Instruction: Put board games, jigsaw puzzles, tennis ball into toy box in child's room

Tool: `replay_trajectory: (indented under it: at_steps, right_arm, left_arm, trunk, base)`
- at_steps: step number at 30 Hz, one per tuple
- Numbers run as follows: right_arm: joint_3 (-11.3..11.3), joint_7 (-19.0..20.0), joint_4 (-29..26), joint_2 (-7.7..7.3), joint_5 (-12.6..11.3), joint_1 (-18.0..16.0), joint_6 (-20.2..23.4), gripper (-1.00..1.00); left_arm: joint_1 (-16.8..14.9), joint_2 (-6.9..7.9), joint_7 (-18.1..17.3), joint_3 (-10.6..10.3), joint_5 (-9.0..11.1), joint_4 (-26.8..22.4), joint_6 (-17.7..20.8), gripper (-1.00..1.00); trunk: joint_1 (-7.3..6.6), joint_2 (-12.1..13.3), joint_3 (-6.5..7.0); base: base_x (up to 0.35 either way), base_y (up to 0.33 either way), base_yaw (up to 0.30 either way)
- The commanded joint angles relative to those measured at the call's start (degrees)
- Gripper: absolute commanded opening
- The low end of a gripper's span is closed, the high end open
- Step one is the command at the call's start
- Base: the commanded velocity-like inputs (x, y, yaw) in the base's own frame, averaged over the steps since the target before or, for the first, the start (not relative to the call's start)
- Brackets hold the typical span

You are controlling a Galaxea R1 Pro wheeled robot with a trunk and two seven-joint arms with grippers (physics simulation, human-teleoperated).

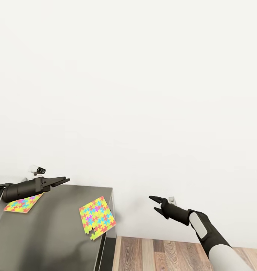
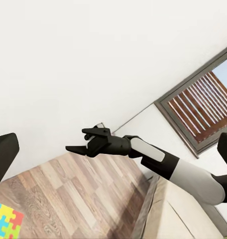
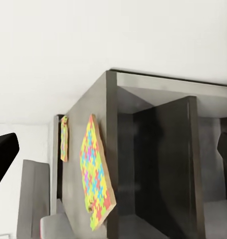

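Two jigsaw puzzles [image 1: 97,218] [image 1: 23,203] lay on the dark bench [image 1: 57,233]. The left hand [image 1: 62,181] hovered, fingers apart; the right hand [image 1: 154,203] hung beside the bench, fingers apart.

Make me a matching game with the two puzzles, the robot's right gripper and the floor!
Things:
1. nearer jigsaw puzzle
2. farther jigsaw puzzle
3. right gripper
4. floor

Descriptions:
A. wood planks
B. partly hidden under the left gripper
C. in the air, off the table's side
D. by the table's edge, corner sticking out over it

Pairs: 1-D, 2-B, 3-C, 4-A
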Motion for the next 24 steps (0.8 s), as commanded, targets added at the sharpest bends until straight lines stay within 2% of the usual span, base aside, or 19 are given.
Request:
replay_trajectory:
  at_steps: [1, 24]
  right_arm:
    - [-0.2, 0.1, 0.0, 0.04, 0.0, 0.0, 0.3, 1.00]
    - [-0.2, 0.8, -0.2, 0.14, 0.1, 0.0, 0.3, 1.00]
  left_arm:
    - [0.0, 0.03, -0.2, 0.0, 0.0, 0.0, 0.6, 1.00]
    - [0.0, -0.11, -0.2, 0.0, -0.1, 0.0, 0.7, 1.00]
  trunk:
    - [0.23, -0.5, -0.25]
    - [5.28, -9.7, -4.38]
  base:
    - [0.000, 0.000, 0.000]
    - [0.000, 0.000, 0.000]
